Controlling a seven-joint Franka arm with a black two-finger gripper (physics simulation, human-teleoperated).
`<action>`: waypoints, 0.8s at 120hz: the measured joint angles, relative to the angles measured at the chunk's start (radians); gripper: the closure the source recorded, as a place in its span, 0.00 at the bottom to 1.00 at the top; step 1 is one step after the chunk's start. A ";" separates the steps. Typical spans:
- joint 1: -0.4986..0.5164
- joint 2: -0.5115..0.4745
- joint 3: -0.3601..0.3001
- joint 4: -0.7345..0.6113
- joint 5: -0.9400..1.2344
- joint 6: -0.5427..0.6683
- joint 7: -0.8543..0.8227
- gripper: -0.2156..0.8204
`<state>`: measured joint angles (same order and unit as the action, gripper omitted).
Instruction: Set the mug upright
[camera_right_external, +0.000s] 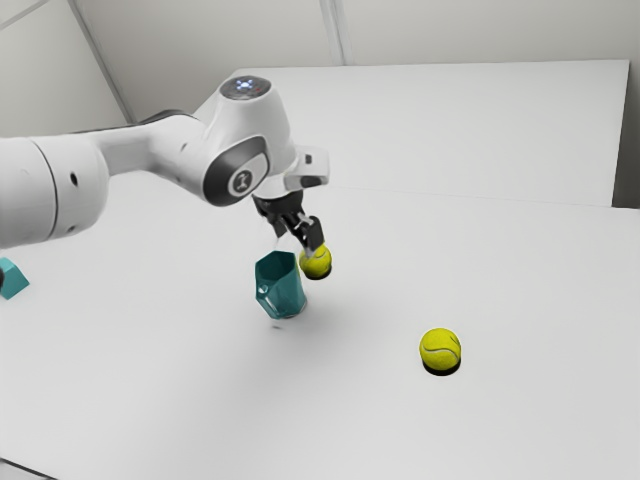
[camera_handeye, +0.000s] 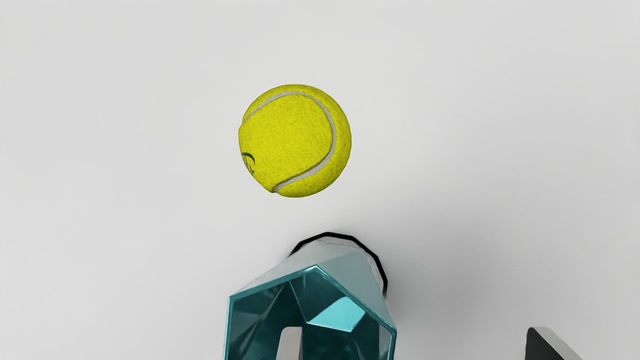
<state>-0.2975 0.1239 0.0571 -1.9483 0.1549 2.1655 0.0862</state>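
Above the teal faceted mug (camera_right_external: 282, 292), my gripper (camera_right_external: 298, 238) points down over its rim. The mug's mouth faces upward, its body leans slightly toward the exterior view's left, and whether its base rests flat is unclear. In the wrist view, my gripper (camera_handeye: 415, 334) is open, its fingers wide apart. One finger overlaps the mouth of the mug (camera_handeye: 272, 282); the other is outside the mug, well off its wall. How deep the first finger reaches cannot be seen.
A tennis ball (camera_right_external: 316, 262) (camera_handeye: 295, 141) lies close beside the mug. Another tennis ball (camera_right_external: 440, 350) rests farther toward the exterior view's right. A teal block-like object (camera_right_external: 12, 279) is at that view's left edge, on the white table (camera_right_external: 360, 420).
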 joint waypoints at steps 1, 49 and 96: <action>0.000 0.002 0.000 0.004 0.000 -0.002 0.000 0.32; 0.180 -0.159 -0.006 0.125 -0.131 -0.216 0.026 0.23; 0.308 -0.084 -0.061 0.379 -0.169 -0.426 0.120 0.21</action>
<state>0.0109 0.0397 -0.0038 -1.5694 -0.0141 1.7399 0.2058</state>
